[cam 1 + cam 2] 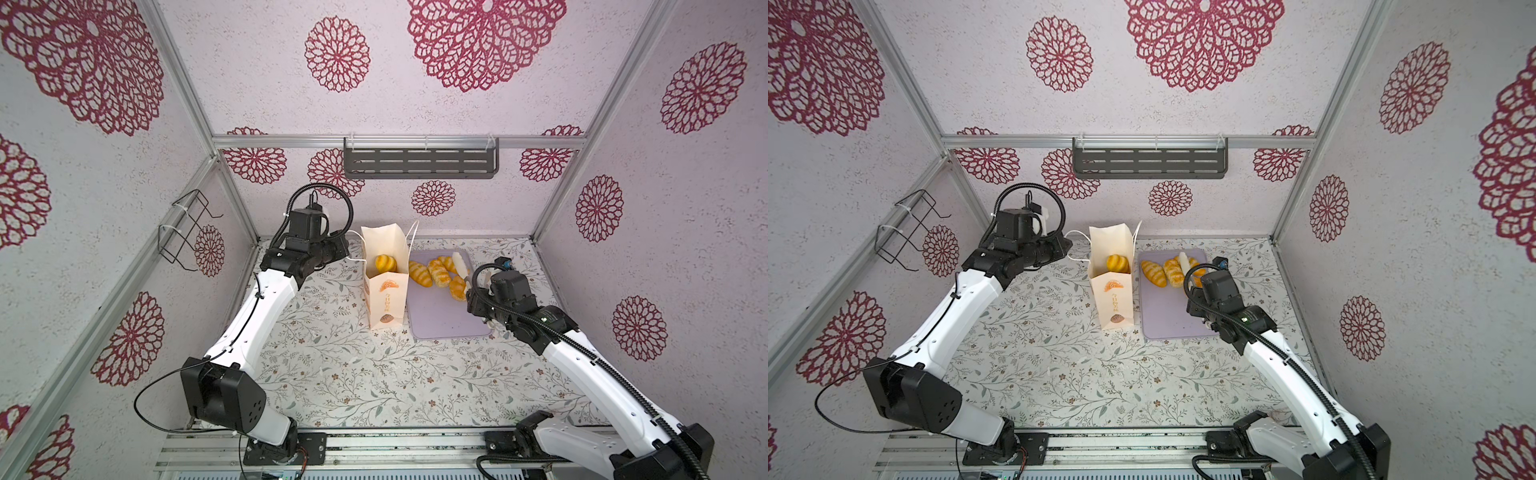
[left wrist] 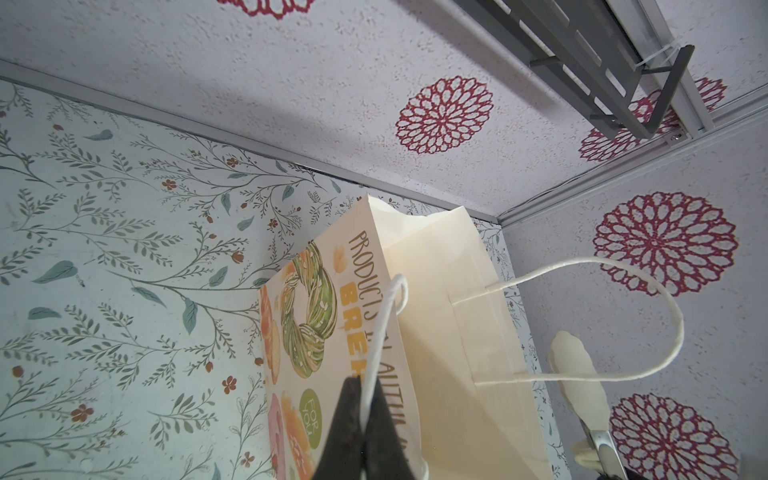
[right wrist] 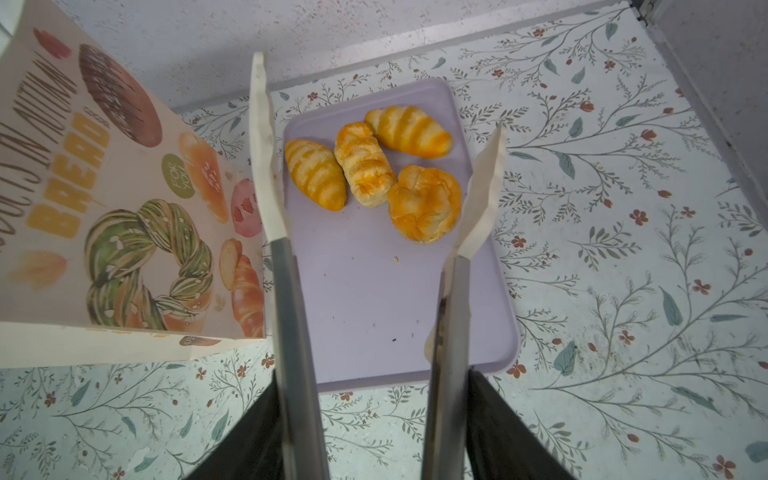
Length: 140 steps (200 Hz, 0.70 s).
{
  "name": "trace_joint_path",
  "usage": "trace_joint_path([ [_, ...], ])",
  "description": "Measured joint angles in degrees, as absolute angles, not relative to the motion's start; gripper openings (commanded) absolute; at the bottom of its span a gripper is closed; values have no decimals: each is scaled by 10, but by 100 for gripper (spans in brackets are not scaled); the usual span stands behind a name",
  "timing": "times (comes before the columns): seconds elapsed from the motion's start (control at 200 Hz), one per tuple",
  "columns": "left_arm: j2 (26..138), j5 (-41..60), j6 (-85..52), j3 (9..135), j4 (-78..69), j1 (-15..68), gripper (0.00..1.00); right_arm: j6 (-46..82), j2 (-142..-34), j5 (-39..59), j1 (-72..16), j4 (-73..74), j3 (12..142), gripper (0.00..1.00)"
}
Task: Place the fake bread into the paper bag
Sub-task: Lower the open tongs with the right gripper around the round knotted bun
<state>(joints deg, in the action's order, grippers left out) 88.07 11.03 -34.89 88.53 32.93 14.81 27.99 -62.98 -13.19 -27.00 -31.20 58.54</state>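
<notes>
The cream paper bag (image 1: 384,291) stands upright and open left of the lilac tray (image 1: 444,316), with one golden striped bread (image 1: 385,263) inside. Several more fake breads lie at the tray's far end: striped rolls (image 3: 316,174) (image 3: 409,131) and a round bun (image 3: 424,203). My left gripper (image 2: 365,382) is shut on the bag's white cord handle (image 2: 386,316), on the bag's left side. My right gripper (image 3: 372,382) holds metal tongs (image 3: 286,291), whose cream tips (image 3: 486,183) stand spread apart above the tray on either side of the breads, with nothing between them.
A grey slotted shelf (image 1: 420,160) hangs on the back wall and a black wire rack (image 1: 185,228) on the left wall. The bag's second handle (image 2: 623,270) loops free toward the tray. Walls close in behind and to the right of the tray.
</notes>
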Motion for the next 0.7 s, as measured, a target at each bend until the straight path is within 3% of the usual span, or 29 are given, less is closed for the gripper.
trace_joint_path([
  [0.701, 881, 110, -349, 885, 334, 150, 0, 215, -740, -164, -264, -345, 572, 66],
])
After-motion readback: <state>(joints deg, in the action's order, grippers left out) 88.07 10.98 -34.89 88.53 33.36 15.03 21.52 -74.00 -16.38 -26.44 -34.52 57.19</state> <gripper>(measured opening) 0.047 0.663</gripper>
